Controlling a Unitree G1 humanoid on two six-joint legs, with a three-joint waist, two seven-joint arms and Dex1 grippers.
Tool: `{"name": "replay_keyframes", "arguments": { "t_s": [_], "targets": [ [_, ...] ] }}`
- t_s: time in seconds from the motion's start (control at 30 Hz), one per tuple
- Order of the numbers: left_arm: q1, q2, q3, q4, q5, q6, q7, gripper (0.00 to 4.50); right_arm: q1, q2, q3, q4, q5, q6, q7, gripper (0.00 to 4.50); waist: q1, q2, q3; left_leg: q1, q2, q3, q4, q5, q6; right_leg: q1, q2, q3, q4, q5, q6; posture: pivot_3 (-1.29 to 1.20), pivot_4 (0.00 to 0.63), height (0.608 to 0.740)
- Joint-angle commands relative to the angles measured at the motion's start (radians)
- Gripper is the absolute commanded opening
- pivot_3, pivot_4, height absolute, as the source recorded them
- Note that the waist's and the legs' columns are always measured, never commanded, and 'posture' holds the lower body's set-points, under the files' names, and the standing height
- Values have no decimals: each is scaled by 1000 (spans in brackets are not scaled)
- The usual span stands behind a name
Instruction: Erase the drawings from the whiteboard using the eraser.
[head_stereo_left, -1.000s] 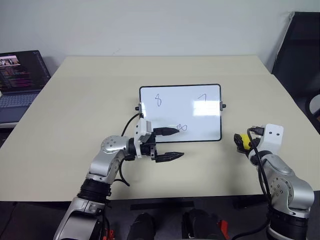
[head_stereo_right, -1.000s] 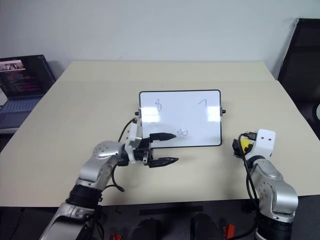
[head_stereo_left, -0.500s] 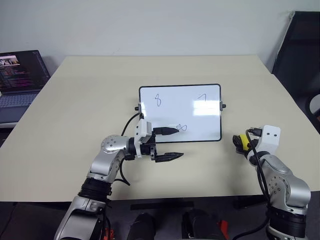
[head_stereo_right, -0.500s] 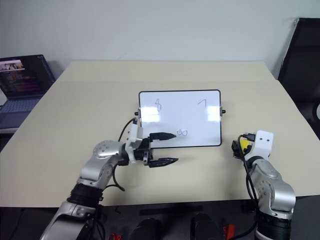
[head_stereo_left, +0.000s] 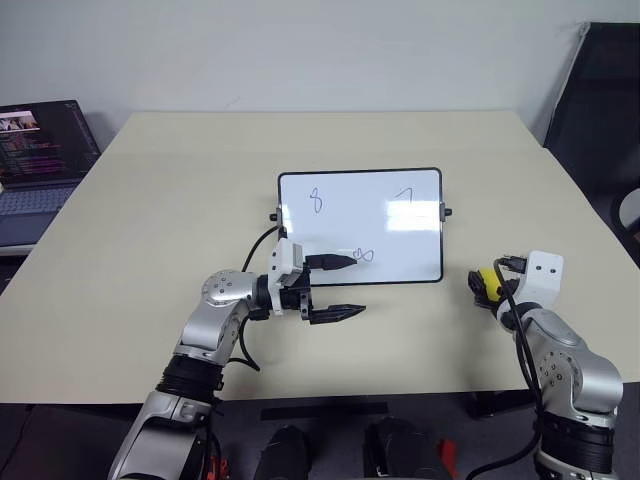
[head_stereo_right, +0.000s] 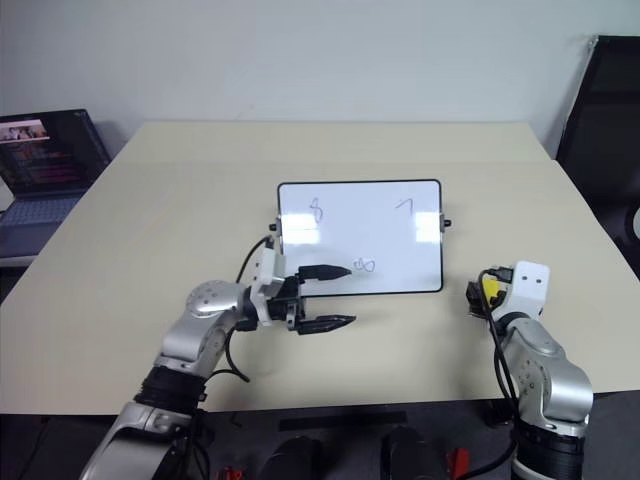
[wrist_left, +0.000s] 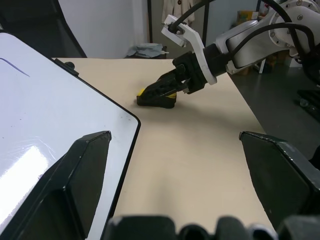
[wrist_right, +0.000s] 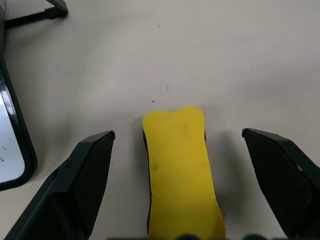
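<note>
Progress on the task is judged to be at its very start: all three drawings are seen intact on the whiteboard (head_stereo_left: 360, 225), which stands near the middle of the tabletop (head_stereo_left: 150, 230). An "8"-like loop (head_stereo_left: 317, 200) is found toward the board's far left, a "7"-like stroke (head_stereo_left: 403, 194) toward its far right, and a sideways loop (head_stereo_left: 364, 255) near the near edge, with no wiped streak visible anywhere on the white surface. The eraser (wrist_right: 180, 170), a small yellow block with a black underside, is seen resting on the tabletop to the right of the board, apart from its frame. The right gripper (wrist_right: 177, 145) is placed over it with its fingers (wrist_right: 85, 175) spread wide on either side of the block, neither one touching it, so the eraser is not yet gripped. In the left wrist view the same gripper is shown low over the yellow block, right at its end. The left gripper (head_stereo_left: 338, 288) is held level over the board's near left corner, pointing to the right, with its fingers (head_stereo_left: 335, 314) spread and nothing between them; one fingertip lies just beside the sideways loop. A laptop (head_stereo_left: 40, 165) is seen at the far left, off the table. What is left, by this reading, is everything: closing on the eraser, carrying it to the board, and wiping each of the three marks.
</note>
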Motion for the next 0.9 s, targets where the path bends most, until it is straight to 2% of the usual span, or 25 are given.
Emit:
{"name": "replay_keyframes", "arguments": {
  "t_s": [0.03, 0.5, 0.6, 0.83, 0.9],
  "targets": [
    [-19, -2, 10, -11, -1, -15, -5, 4500, -8, -8, -3, -15, 3, 3, 8, 4478, 0, 0, 0, 0, 0, 0, 0, 0, 0, 0, 0, 0, 0, 0, 0, 0, 150, 740],
    [-26, -3, 13, -10, 12, -18, 5, 4500, -26, 3, -19, 4, 13, 17, 3, 4478, 0, 0, 0, 0, 0, 0, 0, 0, 0, 0, 0, 0, 0, 0, 0, 0, 150, 740],
    [-26, -3, 13, -11, 13, -17, 6, 4500, -28, 2, -22, 10, 15, 11, 3, 3845, 0, 0, 0, 0, 0, 0, 0, 0, 0, 0, 0, 0, 0, 0, 0, 0, 150, 740],
    [-26, -2, 9, -14, 27, -23, 12, 4500, -28, -1, -22, 20, 15, 7, 7, 1317, 0, 0, 0, 0, 0, 0, 0, 0, 0, 0, 0, 0, 0, 0, 0, 0, 150, 740],
    [-26, -3, 10, -15, 29, -22, 13, 4500, -30, -1, -23, 22, 15, 4, 6, 1208, 0, 0, 0, 0, 0, 0, 0, 0, 0, 0, 0, 0, 0, 0, 0, 0, 150, 740]
  ]
}}
